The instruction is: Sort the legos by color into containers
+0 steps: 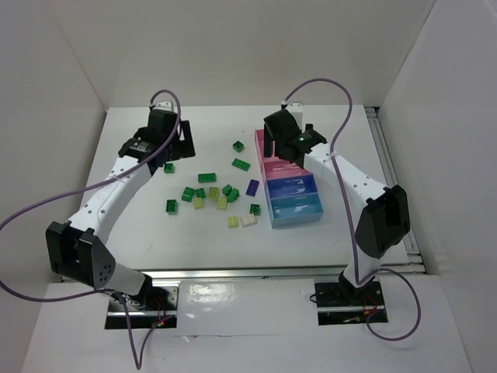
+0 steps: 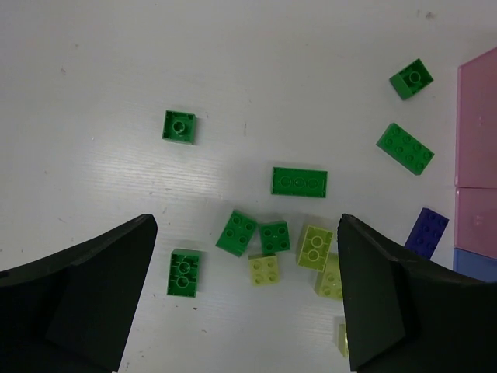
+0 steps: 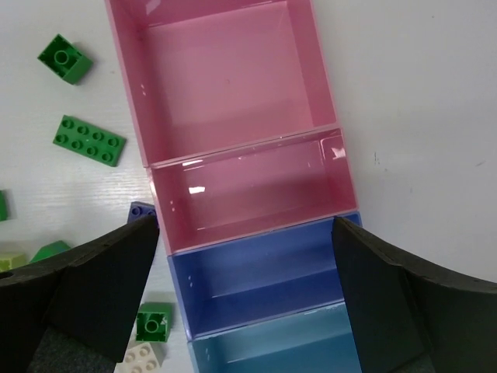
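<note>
Several dark green legos (image 1: 206,178), a few pale yellow-green ones (image 1: 222,203), a cream-white one (image 1: 248,220) and a dark purple one (image 1: 252,186) lie loose on the white table, left of the containers (image 1: 293,198). The containers are two pink bins, a periwinkle bin and a light blue bin. In the right wrist view the pink (image 3: 248,186), periwinkle (image 3: 264,272) and light blue (image 3: 272,346) bins are all empty. My left gripper (image 1: 172,146) is open and empty, high over the scattered legos (image 2: 236,232). My right gripper (image 1: 273,146) is open and empty above the bins.
White walls enclose the table on three sides. A metal rail (image 1: 392,179) runs along the right edge. Purple cables loop off both arms. The purple lego (image 2: 426,231) lies close to the bins' left wall.
</note>
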You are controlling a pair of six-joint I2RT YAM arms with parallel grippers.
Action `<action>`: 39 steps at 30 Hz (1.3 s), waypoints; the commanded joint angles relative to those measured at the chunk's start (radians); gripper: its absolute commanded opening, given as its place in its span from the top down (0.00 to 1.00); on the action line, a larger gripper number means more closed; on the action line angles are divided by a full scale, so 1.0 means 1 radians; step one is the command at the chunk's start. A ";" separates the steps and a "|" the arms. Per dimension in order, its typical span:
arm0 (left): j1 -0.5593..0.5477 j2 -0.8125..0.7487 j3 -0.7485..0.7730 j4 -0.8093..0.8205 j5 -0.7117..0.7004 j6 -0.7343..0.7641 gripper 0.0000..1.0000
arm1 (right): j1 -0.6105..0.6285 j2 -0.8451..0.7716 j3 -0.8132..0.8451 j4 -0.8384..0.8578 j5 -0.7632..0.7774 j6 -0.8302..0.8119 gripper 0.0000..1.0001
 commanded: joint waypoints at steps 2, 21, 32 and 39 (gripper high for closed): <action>0.017 0.033 0.068 -0.019 0.030 0.024 0.00 | -0.007 0.030 0.055 0.041 -0.018 -0.004 0.00; 0.134 0.226 0.151 -0.182 0.138 -0.060 0.01 | 0.032 0.545 0.627 0.016 -0.319 -0.243 0.00; 0.152 0.237 0.140 -0.194 0.176 -0.060 0.01 | -0.007 0.784 0.801 0.091 -0.445 -0.232 0.12; 0.162 0.248 0.117 -0.194 0.176 -0.060 0.01 | -0.016 0.864 0.813 0.154 -0.422 -0.255 0.17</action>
